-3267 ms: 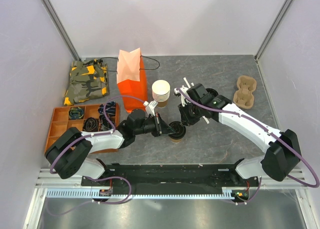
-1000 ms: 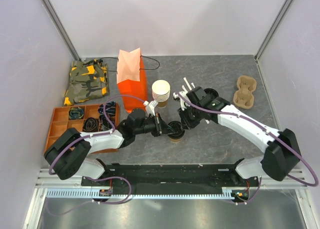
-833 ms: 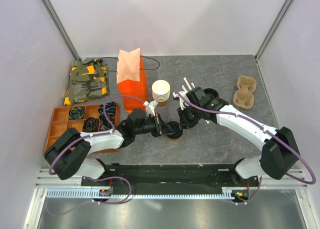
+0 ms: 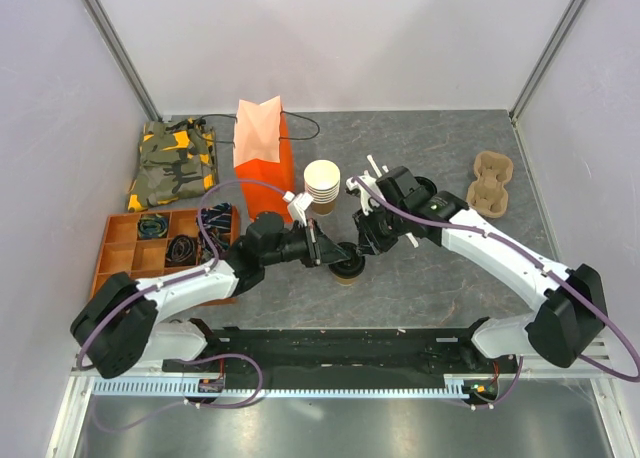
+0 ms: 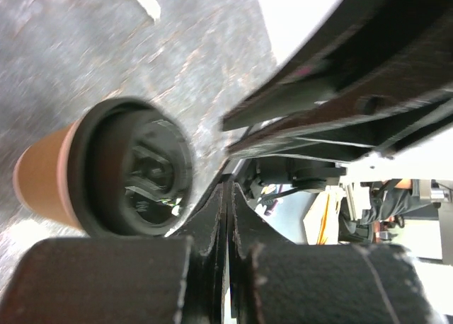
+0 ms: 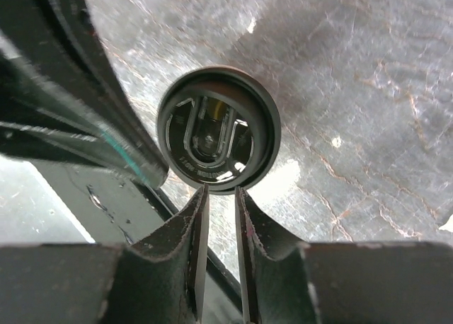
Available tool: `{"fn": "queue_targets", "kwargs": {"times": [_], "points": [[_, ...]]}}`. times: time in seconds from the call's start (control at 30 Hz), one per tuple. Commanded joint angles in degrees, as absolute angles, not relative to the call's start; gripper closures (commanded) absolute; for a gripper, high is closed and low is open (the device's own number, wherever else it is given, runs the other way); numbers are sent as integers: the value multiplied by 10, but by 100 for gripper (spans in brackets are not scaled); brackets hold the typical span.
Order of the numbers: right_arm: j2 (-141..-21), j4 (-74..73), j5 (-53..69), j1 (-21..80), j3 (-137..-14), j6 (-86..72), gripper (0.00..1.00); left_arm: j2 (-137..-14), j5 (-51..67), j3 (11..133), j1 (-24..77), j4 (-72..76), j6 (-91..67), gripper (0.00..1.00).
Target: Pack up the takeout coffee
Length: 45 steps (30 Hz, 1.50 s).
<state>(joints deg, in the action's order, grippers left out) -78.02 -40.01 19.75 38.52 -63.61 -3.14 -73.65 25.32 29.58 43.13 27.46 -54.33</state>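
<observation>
The takeout coffee, a small tan cup under a round black lid, stands upright on the grey table between my two grippers. In the left wrist view the takeout coffee lies just left of my left gripper, which is shut with nothing in it, its tip beside the lid's rim. From above, the left gripper sits at the cup's left. My right gripper hovers over the cup's far right side. In the right wrist view the black lid sits just beyond my right gripper, whose jaws stand narrowly open with only table between them.
An orange paper bag stands open at the back left, with a stack of lidless tan cups beside it. A cardboard cup carrier lies at the back right. A camouflage cloth and an orange compartment tray are on the left.
The left arm has lifted and swung its elbow toward the front left while its shut tip stays at the cup. The right gripper has drawn back slightly and its jaws have parted a little.
</observation>
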Motion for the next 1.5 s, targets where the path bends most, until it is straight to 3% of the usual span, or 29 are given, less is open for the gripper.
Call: {"fn": "queue_targets", "kwargs": {"times": [0.0, 0.27, 0.33, 0.37, 0.57, 0.67, 1.07, 1.3, 1.47], "points": [[-760, -386, 224, 385, -663, -32, 70, -678, 222, 340, 437, 204, -473, 98], [-769, -308, 271, 383, -628, -97, 64, -604, 115, 451, 454, -147, -307, 93], [-781, -299, 276, 384, -623, -121, 66, -609, 126, 467, 458, -185, -286, 87], [-786, -295, 279, 384, -618, -126, 66, -613, 137, 469, 459, -203, -265, 78], [-786, -258, 296, 378, -578, -172, 82, -634, 102, 497, 478, -226, -296, 76], [-781, -242, 308, 373, -562, -189, 85, -658, 79, 521, 495, -229, -314, 77], [-799, -216, 341, 343, -514, -217, 90, -787, 22, 611, 512, -276, -316, 80], [-808, -213, 354, 333, -511, -218, 90, -794, 3, 613, 512, -298, -301, 76], [-808, -213, 354, 328, -508, -219, 91, -779, -16, 641, 513, -314, -268, 81]]}}
